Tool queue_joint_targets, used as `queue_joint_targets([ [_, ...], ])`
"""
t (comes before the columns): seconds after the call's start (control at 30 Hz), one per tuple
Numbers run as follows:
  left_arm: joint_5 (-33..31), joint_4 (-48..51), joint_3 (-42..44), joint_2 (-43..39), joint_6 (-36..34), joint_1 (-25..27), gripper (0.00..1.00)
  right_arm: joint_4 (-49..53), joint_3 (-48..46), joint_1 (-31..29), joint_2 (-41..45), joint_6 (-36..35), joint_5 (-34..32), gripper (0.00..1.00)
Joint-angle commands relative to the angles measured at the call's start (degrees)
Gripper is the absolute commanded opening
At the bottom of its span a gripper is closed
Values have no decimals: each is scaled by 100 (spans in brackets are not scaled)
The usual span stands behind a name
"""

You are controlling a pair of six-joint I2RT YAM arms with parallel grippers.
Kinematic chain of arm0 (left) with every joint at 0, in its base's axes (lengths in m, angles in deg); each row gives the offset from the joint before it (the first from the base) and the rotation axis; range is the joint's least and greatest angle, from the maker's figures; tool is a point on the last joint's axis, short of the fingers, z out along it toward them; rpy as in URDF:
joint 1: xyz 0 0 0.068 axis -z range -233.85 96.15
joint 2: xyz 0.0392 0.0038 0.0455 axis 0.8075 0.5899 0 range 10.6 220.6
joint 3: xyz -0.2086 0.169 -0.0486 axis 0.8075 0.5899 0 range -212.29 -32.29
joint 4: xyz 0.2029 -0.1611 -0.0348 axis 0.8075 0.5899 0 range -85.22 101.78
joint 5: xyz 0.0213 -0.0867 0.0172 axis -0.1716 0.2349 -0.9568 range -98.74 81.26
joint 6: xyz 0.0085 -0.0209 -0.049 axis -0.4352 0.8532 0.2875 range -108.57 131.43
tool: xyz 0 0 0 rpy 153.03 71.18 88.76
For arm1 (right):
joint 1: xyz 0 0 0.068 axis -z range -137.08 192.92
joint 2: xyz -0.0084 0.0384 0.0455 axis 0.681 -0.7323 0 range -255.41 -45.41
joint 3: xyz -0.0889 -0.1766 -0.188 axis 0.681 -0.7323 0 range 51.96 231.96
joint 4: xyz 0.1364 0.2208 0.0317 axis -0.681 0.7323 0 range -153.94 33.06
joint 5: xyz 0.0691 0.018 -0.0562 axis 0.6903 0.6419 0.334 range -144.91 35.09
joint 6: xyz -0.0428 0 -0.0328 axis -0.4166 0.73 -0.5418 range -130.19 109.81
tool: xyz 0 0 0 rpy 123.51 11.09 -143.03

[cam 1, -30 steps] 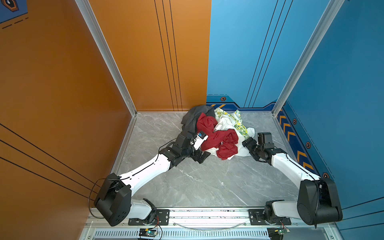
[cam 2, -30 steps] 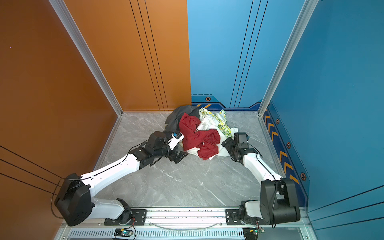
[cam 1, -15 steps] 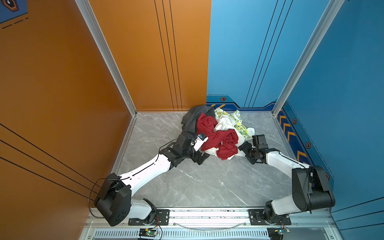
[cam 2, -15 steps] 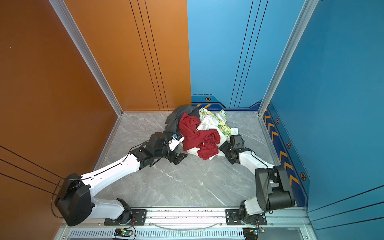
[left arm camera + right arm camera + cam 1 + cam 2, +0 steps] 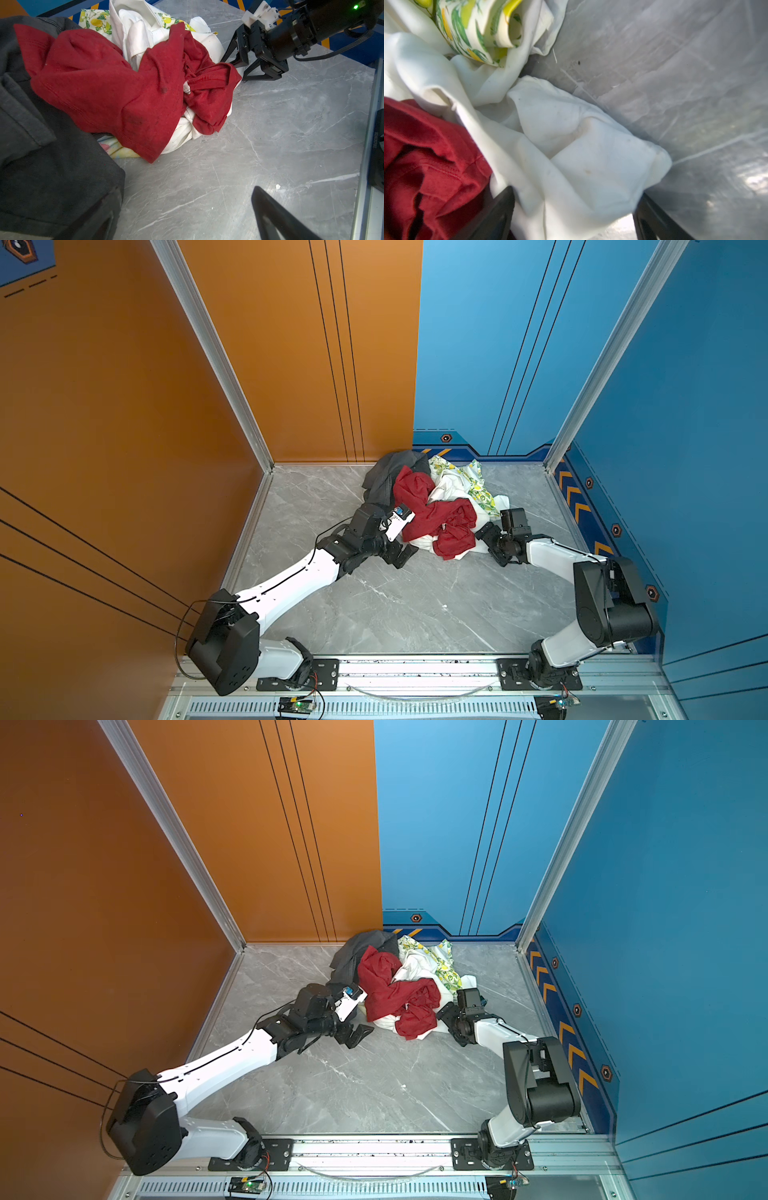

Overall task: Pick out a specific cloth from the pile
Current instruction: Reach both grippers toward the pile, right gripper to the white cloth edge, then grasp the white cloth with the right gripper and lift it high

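The pile (image 5: pixel 432 510) lies at the back of the floor, with the plain white cloth (image 5: pixel 451 485) (image 5: pixel 419 965) running under a red cloth (image 5: pixel 419 506). My right gripper (image 5: pixel 486 545) (image 5: pixel 449 1023) is open at the pile's right edge. In the right wrist view a fold of the cloth (image 5: pixel 571 145) lies between the wide-apart fingers (image 5: pixel 500 207) of this gripper (image 5: pixel 575 209). My left gripper (image 5: pixel 407 556) (image 5: pixel 187 207) is open at the pile's left edge, with only bare floor between its jaws. One of its fingers is over dark grey fabric (image 5: pixel 52 166).
A lemon-print cloth (image 5: pixel 478 489) and a dark grey garment (image 5: pixel 386 477) make up the far side of the pile. Orange and blue walls close in the grey marble floor (image 5: pixel 415 605). A metal rail (image 5: pixel 415 668) carries both arm bases at the front.
The right gripper has come down at the white edge of the pile, and its elbow has swung round. The left arm has not moved.
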Motion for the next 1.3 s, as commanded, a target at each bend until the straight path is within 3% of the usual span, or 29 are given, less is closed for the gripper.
queue_joint_targets([
  [0.0,87,-71,57,-175,108,-66,98,-45,70,45,-222,41,-200,81],
  [0.13,94,-91,80,-215,130,-76,98,-315,45,99,-380,90,-105,54],
  [0.33,132,-137,98,-243,192,-100,98,-663,128,98,-428,34,-78,2],
  [0.37,156,-155,96,-252,214,-109,98,-686,163,98,-401,12,-129,0],
  [0.5,198,-216,118,-290,277,-164,98,-724,420,64,-149,-151,-353,0],
  [0.77,145,-262,118,-336,348,-313,98,-248,1792,34,276,-768,-1000,0],
  [1.27,-45,-287,102,-289,424,-542,98,-134,4931,315,-296,-1768,-1590,0],
])
